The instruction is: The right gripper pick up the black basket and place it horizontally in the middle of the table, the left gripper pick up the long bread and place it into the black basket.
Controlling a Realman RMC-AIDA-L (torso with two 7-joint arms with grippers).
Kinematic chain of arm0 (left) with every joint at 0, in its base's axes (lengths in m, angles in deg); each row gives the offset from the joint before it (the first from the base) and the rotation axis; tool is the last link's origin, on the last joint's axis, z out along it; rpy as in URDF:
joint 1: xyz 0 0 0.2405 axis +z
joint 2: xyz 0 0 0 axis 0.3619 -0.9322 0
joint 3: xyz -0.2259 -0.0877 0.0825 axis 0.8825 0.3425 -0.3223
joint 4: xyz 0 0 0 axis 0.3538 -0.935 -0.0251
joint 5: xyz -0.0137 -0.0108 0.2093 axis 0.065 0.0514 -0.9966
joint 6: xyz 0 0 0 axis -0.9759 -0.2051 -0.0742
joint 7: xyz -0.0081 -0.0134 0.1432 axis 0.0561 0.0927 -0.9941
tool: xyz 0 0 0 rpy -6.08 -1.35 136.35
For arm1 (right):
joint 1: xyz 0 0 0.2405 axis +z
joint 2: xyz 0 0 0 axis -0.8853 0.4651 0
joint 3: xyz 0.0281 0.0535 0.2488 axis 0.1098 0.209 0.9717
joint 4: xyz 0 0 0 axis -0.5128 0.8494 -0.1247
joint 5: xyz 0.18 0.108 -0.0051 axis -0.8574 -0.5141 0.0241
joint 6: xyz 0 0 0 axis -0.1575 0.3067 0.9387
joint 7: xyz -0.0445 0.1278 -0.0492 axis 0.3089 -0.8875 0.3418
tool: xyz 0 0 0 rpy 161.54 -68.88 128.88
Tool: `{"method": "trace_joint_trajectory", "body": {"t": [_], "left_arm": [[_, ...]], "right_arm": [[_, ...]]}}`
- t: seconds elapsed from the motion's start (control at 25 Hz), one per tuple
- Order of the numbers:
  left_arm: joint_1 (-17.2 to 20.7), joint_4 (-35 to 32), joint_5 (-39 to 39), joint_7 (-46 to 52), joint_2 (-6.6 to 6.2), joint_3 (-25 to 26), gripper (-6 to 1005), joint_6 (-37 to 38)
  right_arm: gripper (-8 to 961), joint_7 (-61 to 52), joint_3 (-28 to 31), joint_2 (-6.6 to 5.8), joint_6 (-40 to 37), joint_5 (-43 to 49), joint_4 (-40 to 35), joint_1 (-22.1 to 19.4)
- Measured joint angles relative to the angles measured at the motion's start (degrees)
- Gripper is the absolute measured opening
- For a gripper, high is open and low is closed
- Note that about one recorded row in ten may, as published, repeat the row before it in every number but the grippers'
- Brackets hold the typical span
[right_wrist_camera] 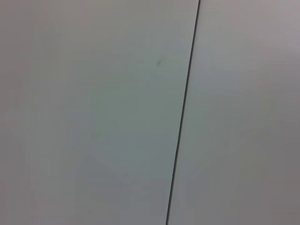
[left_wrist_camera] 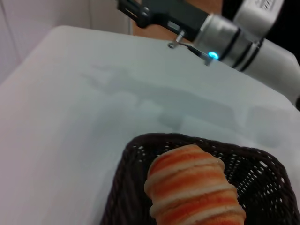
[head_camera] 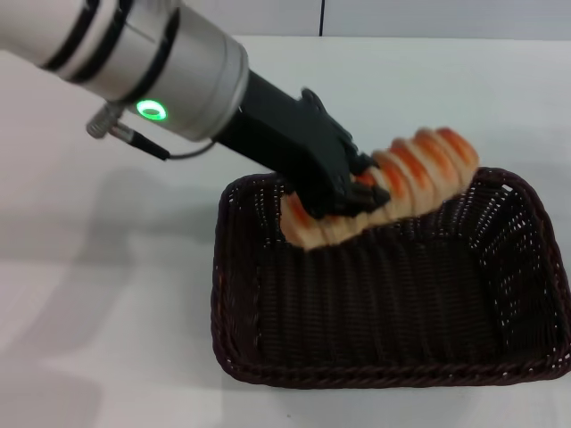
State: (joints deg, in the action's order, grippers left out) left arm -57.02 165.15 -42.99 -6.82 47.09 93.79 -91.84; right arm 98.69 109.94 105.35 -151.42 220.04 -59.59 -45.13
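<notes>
Woven dark wicker fills the lower right of the head view: the black basket (head_camera: pixel 393 294) sits lengthwise across the white table (head_camera: pixel 107 294), long sides running nine to three, which suits a loaf going in flat. Over its far rim, at about eleven o'clock from the basket's middle, the left gripper (head_camera: pixel 343 192) has its black claws clenched around the long bread (head_camera: pixel 393 183), gripping near the loaf's left end so the rest juts toward two o'clock. The loaf hangs tilted, low end just inside the back wall, high end above the rim; I can't tell whether it touches the wicker yet. From the left wrist view the striped bread (left_wrist_camera: pixel 192 190) points straight over the basket's (left_wrist_camera: pixel 126 187) corner, so the arm looks lined up to lay it down along the floor. The right gripper (left_wrist_camera: pixel 140 9) shows only far off across the table, apparently parked; whether its fingers are apart is impossible to say. Placing looks nearly done, release still to come.
</notes>
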Motion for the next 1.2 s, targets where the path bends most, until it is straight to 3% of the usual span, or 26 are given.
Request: {"method": "trace_joint_trajectory", "body": {"t": [0.16, 0.44, 0.76, 0.88, 0.92, 0.96, 1.0, 1.04, 1.12, 1.16, 1.2], "left_arm": [[0.0, -0.8, -0.2, -0.2, 0.01, -1.2, 271, 0.3], [1.2, -0.1, 0.3, -2.1, 0.08, -1.9, 383, 1.4], [1.4, -0.2, -0.1, -2.4, 0.01, -2.0, 599, 2.7], [3.4, 1.0, -1.3, -3.0, -0.06, -1.7, 716, 7.7], [5.6, 1.5, -3.5, -3.3, -0.09, -1.6, 760, 14.5], [5.6, 1.5, -3.5, -3.3, -0.09, -1.6, 805, 14.5], [7.5, 0.5, -5.9, -3.8, -0.08, -1.8, 850, 22.6], [7.5, 0.5, -5.9, -3.8, -0.08, -1.8, 853, 22.6], [8.6, -3.8, -8.4, -3.8, 0.15, -2.3, 858, 34.8], [8.6, -3.8, -8.4, -3.8, 0.15, -2.3, 860, 34.8], [9.4, -7.9, -10.1, -2.6, 0.21, -3.1, 863, 45.1]], "right_arm": [[433, 0.0, 0.0, 0.0, 0.0, 0.0, 0.0, -0.1], [433, 0.0, 0.0, 0.0, 0.0, 0.0, 0.3, -0.3], [433, 0.0, -0.2, 0.09, -0.8, 0.0, 0.4, -0.4], [433, 0.0, -0.1, 0.09, -0.8, 0.0, 0.4, -0.5], [433, 0.0, -0.1, 0.09, -0.8, 0.0, 0.4, -0.5], [433, 0.0, -0.1, 0.09, -0.8, 0.0, 0.4, -0.5], [433, 0.0, 0.0, 0.09, -0.8, 0.0, 0.4, -0.5], [433, 0.0, 0.0, 0.09, -0.8, 0.0, 0.4, -0.5], [433, 0.0, 0.0, 0.09, -0.8, 0.0, 0.5, -0.5], [433, 0.0, 0.0, 0.09, -0.8, 0.0, 0.5, -0.5], [433, 0.0, -0.1, 0.09, -0.8, 0.0, 0.6, -0.5]]}}
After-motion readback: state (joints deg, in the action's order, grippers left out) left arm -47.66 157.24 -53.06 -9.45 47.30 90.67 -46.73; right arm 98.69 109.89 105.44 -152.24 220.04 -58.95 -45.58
